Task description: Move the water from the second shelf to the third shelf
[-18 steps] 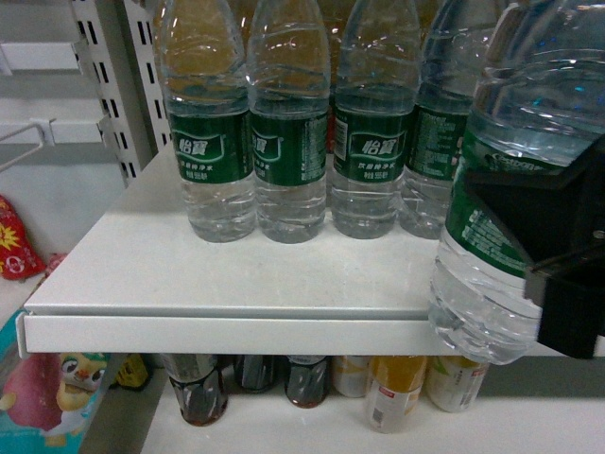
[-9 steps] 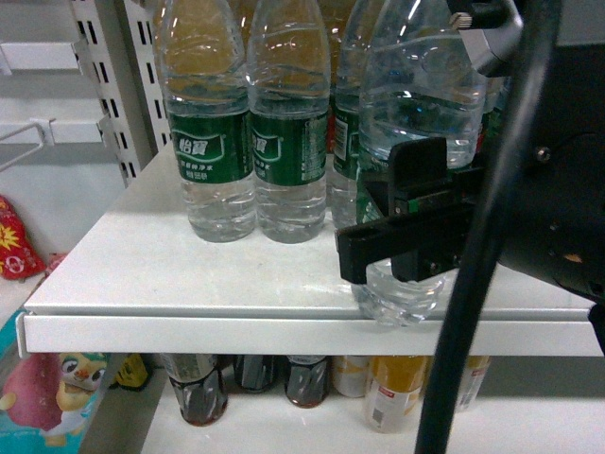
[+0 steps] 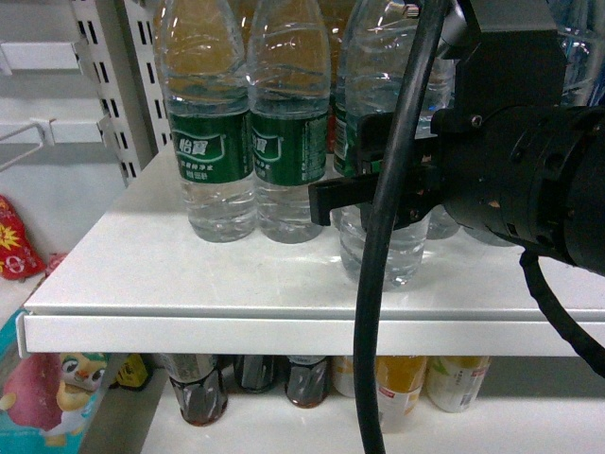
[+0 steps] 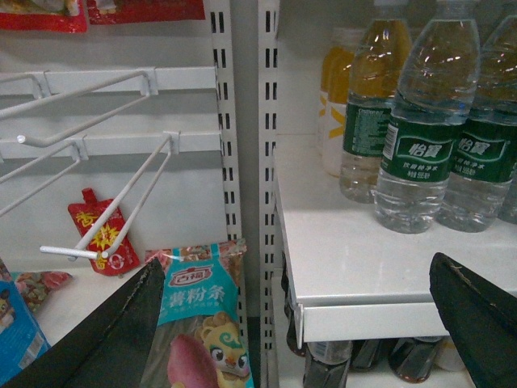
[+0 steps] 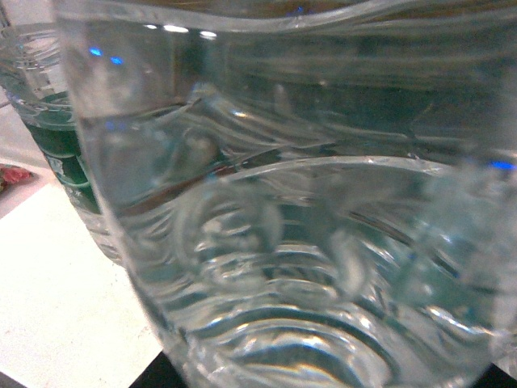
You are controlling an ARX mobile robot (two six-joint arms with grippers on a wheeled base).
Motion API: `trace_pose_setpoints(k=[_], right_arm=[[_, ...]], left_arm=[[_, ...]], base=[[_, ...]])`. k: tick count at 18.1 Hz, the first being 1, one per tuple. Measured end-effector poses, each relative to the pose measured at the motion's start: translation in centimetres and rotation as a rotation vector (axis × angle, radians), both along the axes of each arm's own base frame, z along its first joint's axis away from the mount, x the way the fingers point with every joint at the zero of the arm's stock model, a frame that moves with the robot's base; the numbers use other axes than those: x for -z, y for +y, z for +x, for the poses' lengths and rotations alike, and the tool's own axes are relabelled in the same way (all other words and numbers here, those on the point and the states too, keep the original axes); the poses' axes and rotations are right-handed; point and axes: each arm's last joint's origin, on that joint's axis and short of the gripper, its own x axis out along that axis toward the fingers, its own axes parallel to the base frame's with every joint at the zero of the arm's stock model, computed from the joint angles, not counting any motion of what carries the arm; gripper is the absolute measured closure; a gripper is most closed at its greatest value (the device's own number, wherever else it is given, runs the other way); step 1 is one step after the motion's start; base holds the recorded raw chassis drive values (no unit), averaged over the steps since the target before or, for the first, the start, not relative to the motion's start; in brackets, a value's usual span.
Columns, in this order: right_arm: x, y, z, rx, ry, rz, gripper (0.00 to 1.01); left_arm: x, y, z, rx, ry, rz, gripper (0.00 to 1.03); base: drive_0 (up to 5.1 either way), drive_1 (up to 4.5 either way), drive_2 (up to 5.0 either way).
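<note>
From the head camera, the right gripper point(image 3: 364, 194) is clamped around the midsection of the water bottle point(image 3: 383, 241), its black fingers crossing the green label band. The bottle stands upright on the white shelf point(image 3: 189, 284), its base apparently resting on the surface just in front of the row of matching green-labelled water bottles point(image 3: 250, 132). Holding it at the waist keeps the weight balanced and the base free to settle flat; the spot in front of the row seems chosen because the row behind is already full. A thick black cable point(image 3: 383, 284) hangs across the foreground. Below the shelf, dark cola bottles point(image 3: 198, 388) and orange drink bottles point(image 3: 392, 388) stand on a lower level.

From the left wrist camera, the left gripper point(image 4: 311, 323) is spread wide and holds nothing, its two dark fingers framing the bottom corners of the view. It hangs back, off to the side of the shelf edge point(image 4: 380, 319), likely to stay clear of the working arm. Wire display hooks point(image 4: 105, 218) and snack packets point(image 4: 194, 315) sit to the left.

From the right wrist camera, the water bottle point(image 5: 307, 226) fills nearly the whole view, ribbed clear plastic pressed close to the lens, which fits a tight grip. A sliver of shelf point(image 5: 56, 299) shows at lower left.
</note>
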Motion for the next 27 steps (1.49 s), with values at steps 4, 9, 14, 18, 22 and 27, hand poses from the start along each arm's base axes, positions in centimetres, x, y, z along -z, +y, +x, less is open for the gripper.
trace_pose_setpoints(k=[4,9,14,18,22,27], right_arm=[[0.3,0.1,0.5,0.021,0.007,0.009,0.6],[0.3,0.1,0.5,0.026,0.01,0.02,0.6],[0.4,-0.2,0.5,0.032,0.012,0.028,0.6],[0.5,-0.5,0.5,0.038,0.014,0.028,0.38],[-0.7,-0.7,0.4,0.045,-0.028,0.059,0.01],[-0.7,-0.7,0.4,0.037,-0.025,0.059,0.03]], left_arm=[[0.0,0.0,0.0,0.0,0.0,0.0,0.05],[0.0,0.0,0.0,0.0,0.0,0.0,0.05],[0.0,0.0,0.0,0.0,0.0,0.0,0.05],[0.0,0.0,0.0,0.0,0.0,0.0,0.05],[0.0,0.0,0.0,0.0,0.0,0.0,0.05],[0.0,0.0,0.0,0.0,0.0,0.0,0.05]], base=[[0.0,0.0,0.0],[0.0,0.0,0.0],[0.0,0.0,0.0],[0.0,0.0,0.0],[0.0,0.0,0.0],[0.0,0.0,0.0]])
